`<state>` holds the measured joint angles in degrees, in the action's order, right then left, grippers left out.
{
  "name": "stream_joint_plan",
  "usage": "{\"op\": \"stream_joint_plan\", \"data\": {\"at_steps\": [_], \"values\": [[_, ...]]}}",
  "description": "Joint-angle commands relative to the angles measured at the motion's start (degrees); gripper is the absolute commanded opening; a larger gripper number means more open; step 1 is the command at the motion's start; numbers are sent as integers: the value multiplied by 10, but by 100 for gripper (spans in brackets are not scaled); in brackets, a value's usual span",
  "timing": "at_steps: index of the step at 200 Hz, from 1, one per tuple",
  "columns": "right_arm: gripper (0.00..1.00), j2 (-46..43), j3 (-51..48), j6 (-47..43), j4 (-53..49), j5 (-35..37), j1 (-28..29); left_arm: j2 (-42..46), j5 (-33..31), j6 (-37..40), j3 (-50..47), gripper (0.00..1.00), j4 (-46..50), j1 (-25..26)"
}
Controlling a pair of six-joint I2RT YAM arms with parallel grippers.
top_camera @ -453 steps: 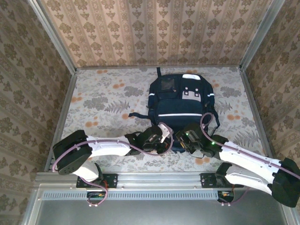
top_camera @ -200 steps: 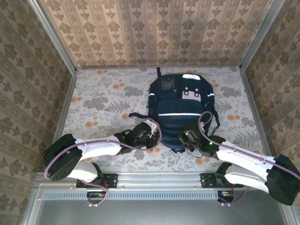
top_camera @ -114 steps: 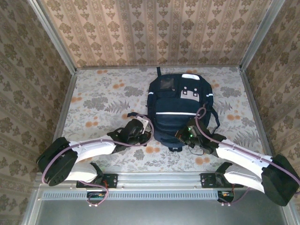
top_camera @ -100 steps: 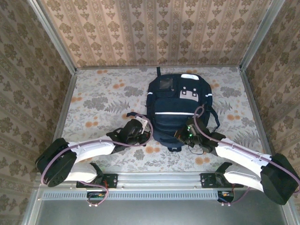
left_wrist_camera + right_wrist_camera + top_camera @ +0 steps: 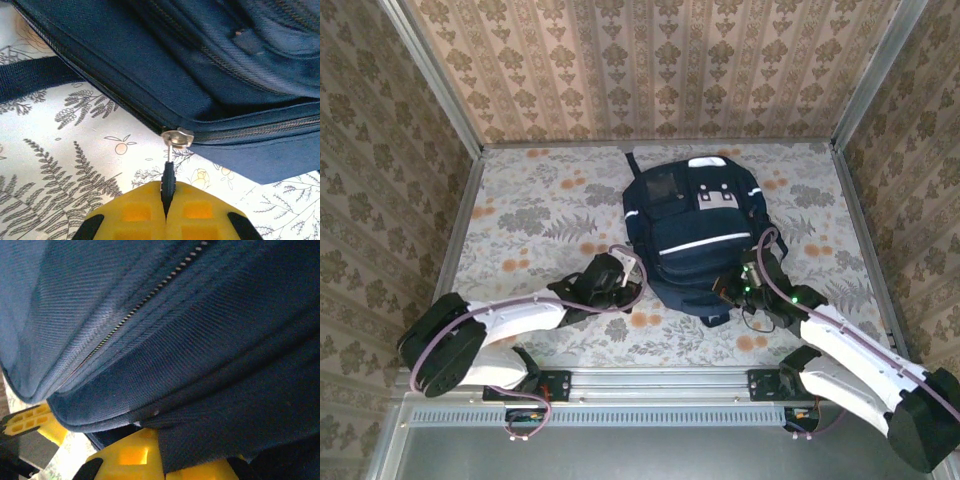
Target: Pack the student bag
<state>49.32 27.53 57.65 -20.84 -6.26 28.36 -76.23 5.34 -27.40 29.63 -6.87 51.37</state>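
My left end effector (image 5: pixel 168 202) is clenched on the zip pull (image 5: pixel 169 176). The dark tab runs straight down from the slider (image 5: pixel 178 137) and vanishes between the two yellow fingers, which meet with no gap. I read this hold as the way to work the zip: with the tab pinched, the slider can be drawn along the teeth to open or close the compartment. The slider sits at a corner of the bag (image 5: pixel 165 75), where the zip line turns.

My right end effector (image 5: pixel 159 450) is clenched too. A fold of the bag's navy cloth drops into the seam between its fingers, so I judge it is gripping the fabric itself. The likely purpose is to anchor the bag, so it does not simply slide over the worktop (image 5: pixel 60 165) when the other arm pulls on the zip. A second zip (image 5: pixel 150 300) crosses the cloth just above that grip.

From the left end effector, the bag lies directly ahead and above, touching it only through the pull. A strap (image 5: pixel 30 77) trails off ahead to the left, flat on the worktop. From the right end effector, the bag is pressed close, looming over the fingers. From above, the bag lies flat between the two arms, turned slightly askew, with each end effector at one of its near corners.
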Motion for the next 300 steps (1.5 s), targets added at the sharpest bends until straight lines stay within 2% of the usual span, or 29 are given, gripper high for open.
{"op": "stream_joint_plan", "data": {"at_steps": [1,13,28,45,58,85,119,155,212,270,300], "values": [[2,-16,0,-44,-69,72,-27,-33,-17,-7,25,0,22,3],[9,-13,10,-55,-78,75,-30,-53,-16,-3,44,0,22,20],[27,-9,28,-58,-94,81,-30,-73,-14,-7,62,0,18,38],[34,-13,51,-58,-136,102,-30,-84,-8,-19,69,0,4,51],[35,-29,60,-46,-153,117,-30,-91,-8,-21,75,0,2,64],[37,-63,64,-4,-154,96,-27,-96,-6,-19,86,0,7,91],[37,-69,12,145,-49,20,2,-108,5,-16,101,0,2,109],[37,-54,33,222,-51,92,85,-111,22,-8,115,0,-14,125],[39,-41,-13,397,2,123,150,-117,50,8,131,0,-43,154],[47,-7,-30,470,36,153,179,-122,53,16,137,0,-53,172],[48,25,-30,481,52,177,183,-122,54,13,131,0,-62,172]]}}
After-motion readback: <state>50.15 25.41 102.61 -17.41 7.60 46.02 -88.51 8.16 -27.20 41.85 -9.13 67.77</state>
